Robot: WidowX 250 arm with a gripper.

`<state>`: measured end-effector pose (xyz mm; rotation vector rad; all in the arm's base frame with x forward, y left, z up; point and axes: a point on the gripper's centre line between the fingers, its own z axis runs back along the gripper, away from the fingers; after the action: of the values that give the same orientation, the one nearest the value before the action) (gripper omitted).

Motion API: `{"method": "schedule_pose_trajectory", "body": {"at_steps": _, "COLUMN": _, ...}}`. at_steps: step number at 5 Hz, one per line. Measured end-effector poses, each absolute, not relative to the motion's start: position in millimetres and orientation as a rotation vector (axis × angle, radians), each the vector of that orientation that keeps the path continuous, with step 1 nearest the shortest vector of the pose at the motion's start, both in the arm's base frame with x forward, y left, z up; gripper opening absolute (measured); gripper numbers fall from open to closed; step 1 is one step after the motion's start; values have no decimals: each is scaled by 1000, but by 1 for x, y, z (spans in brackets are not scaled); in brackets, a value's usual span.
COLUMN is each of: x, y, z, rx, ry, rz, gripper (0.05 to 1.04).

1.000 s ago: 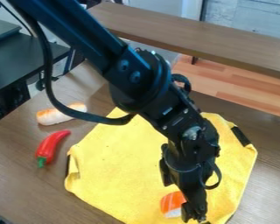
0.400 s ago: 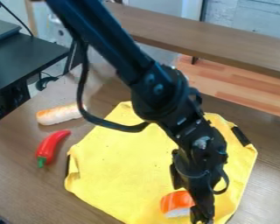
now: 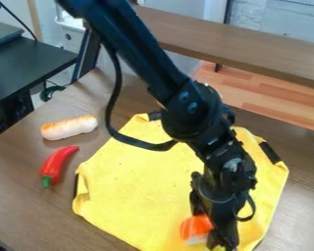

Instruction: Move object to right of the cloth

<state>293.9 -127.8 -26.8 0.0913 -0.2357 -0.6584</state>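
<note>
So the cloth looks like fuzzy matt fabric, the bench has a smooth wood-grain finish with a slight sheen, the chili pepper is glossy and plasticky, and the arm is dark with shiny highlights.

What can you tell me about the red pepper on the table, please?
The red pepper is slim and slightly curved, with a smooth, glossy skin that looks like plastic and a short green stem. It looks whole and lies on its side on the brown table, stem toward the view's bottom, tip toward the upper right. Only the table touches it; the yellow cloth lies apart, to its right in view.
</note>
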Motion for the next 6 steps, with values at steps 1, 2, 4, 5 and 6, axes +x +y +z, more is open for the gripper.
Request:
{"method": "schedule_pose_trajectory", "body": {"at_steps": 1, "x": 293, "y": -126, "z": -26, "rx": 106, "ry": -216, "rz": -656, "gripper": 573}}
{"method": "schedule_pose_trajectory", "body": {"at_steps": 2, "x": 288, "y": -124, "z": -27, "rx": 105, "ry": -174, "rz": -650, "gripper": 572}}
{"method": "schedule_pose_trajectory", "body": {"at_steps": 4, "x": 311, "y": -144, "z": 12, "rx": 11, "ry": -189, "rz": -544, "gripper": 572}}
{"method": "schedule_pose_trajectory", "body": {"at_steps": 5, "x": 329, "y": -157, "z": 16, "rx": -31, "ry": -164, "rz": -448, "gripper": 572}}
{"method": "schedule_pose_trajectory", "body": {"at_steps": 6, "x": 346, "y": -171, "z": 9, "rx": -46, "ry": -142, "rz": -340, "gripper": 572}}
